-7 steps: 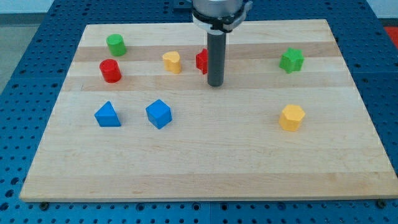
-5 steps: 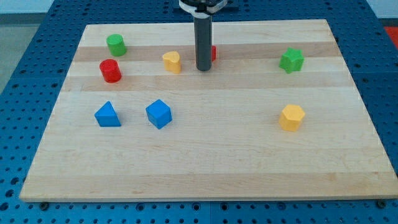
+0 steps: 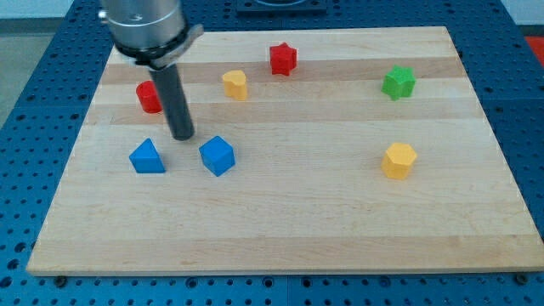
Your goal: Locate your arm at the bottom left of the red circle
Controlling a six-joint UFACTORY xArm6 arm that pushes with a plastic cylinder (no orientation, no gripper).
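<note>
Red circle (image 3: 149,98) beside my tip (image 3: 183,136)

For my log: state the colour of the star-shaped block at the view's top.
Red: the star block, clearest in the camera view.

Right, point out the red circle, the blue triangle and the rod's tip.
red circle (image 3: 148,98), camera view, on its visible left side; the rod hides its right edge.
blue triangle (image 3: 147,158), camera view, on its front face.
my tip (image 3: 183,136), camera view, at the rod's very end, between the two blue blocks and slightly above.
</note>
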